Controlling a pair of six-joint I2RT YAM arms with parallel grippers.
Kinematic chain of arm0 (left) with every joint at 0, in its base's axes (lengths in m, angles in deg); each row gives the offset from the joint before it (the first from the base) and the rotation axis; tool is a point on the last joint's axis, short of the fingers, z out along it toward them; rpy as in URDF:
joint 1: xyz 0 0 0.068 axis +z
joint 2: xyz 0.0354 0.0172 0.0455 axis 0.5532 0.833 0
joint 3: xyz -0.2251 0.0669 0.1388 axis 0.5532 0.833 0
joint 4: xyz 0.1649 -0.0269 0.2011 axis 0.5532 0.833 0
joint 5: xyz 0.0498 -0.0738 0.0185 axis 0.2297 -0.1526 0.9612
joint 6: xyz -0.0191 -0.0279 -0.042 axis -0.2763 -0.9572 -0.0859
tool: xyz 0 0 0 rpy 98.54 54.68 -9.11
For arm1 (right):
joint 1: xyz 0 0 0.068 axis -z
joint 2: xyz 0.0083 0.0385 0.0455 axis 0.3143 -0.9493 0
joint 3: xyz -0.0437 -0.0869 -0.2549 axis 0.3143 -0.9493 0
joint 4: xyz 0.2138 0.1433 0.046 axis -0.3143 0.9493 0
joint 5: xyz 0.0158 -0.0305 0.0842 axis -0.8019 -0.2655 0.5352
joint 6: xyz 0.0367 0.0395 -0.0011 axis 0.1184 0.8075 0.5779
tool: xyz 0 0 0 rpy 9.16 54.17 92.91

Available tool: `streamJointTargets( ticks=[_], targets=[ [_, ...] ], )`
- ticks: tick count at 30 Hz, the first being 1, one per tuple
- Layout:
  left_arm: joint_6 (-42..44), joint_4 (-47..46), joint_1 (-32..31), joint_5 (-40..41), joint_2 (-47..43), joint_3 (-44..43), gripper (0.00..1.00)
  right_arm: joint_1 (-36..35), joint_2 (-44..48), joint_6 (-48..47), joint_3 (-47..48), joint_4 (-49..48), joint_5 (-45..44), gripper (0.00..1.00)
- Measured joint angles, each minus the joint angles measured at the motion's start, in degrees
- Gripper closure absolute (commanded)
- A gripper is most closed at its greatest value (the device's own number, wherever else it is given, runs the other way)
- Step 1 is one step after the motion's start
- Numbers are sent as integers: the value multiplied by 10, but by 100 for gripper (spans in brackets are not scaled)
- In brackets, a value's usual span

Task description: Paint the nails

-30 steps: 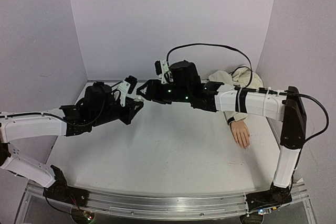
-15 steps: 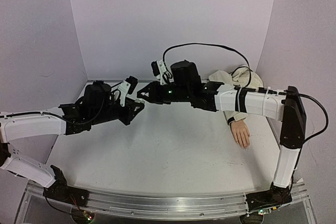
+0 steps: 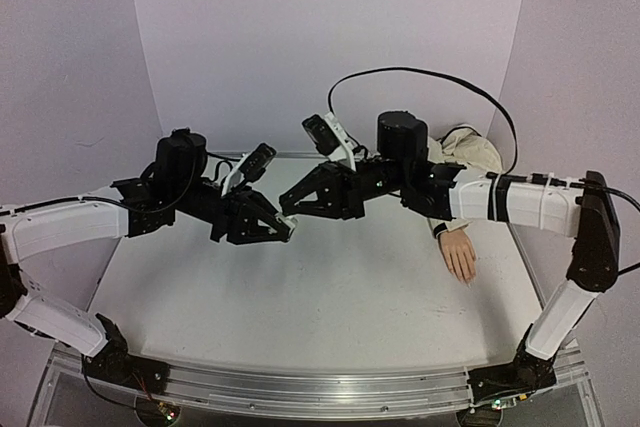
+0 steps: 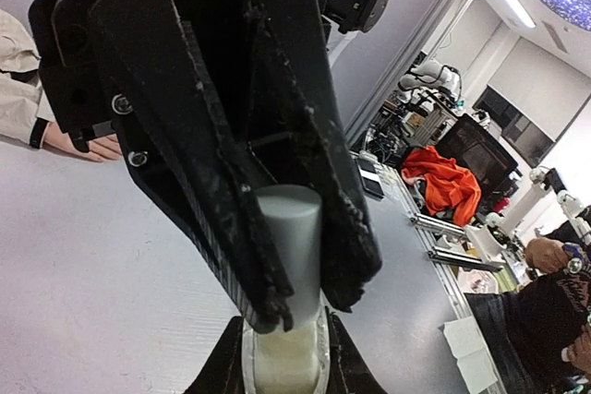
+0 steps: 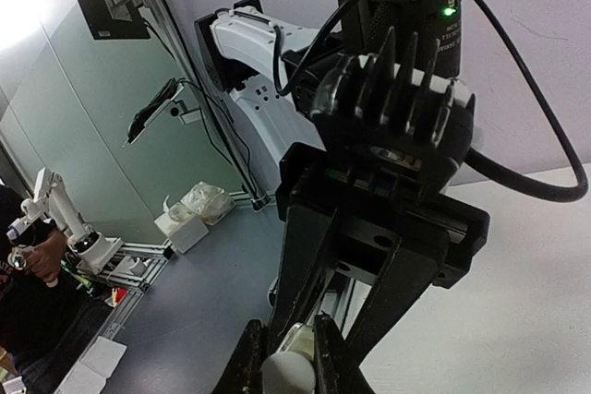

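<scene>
left pincer (image 3: 284,232) clamps bottle (image 4: 286,362); right pincer (image 3: 289,217) pinches its cap (image 4: 288,219), above table (image 3: 330,322), well inside its edges.

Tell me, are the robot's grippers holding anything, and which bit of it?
Yes, a tiny white bottle. The left gripper pinches its white body, and the right gripper pinches its grey cap.
</scene>
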Motion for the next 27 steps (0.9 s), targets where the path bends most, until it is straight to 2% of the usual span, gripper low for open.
streamJointTargets(
  ticks=[1,3,6,10,15,20,24,27],
  targets=[
    [2,0,0,11,0,1,100,1,2,1,-3,-1,-7,65],
    [16,-3,-1,68,-4,7,100,8,9,11,-13,6,-48,42],
    [54,-16,-14,226,-23,32,100,18,29,32,-31,38,-156,31],
    [103,-14,-49,421,-43,58,100,23,52,81,-35,87,-306,29],
    [134,-15,-69,570,-45,60,100,13,57,142,-31,105,-404,32],
    [141,-16,-71,647,-41,60,100,-20,15,180,31,134,-456,42],
    [141,-15,-75,667,-35,60,100,-37,-22,192,82,147,-486,57],
    [141,-15,-77,675,-34,60,100,-42,-42,202,107,159,-503,60]
  ],
)
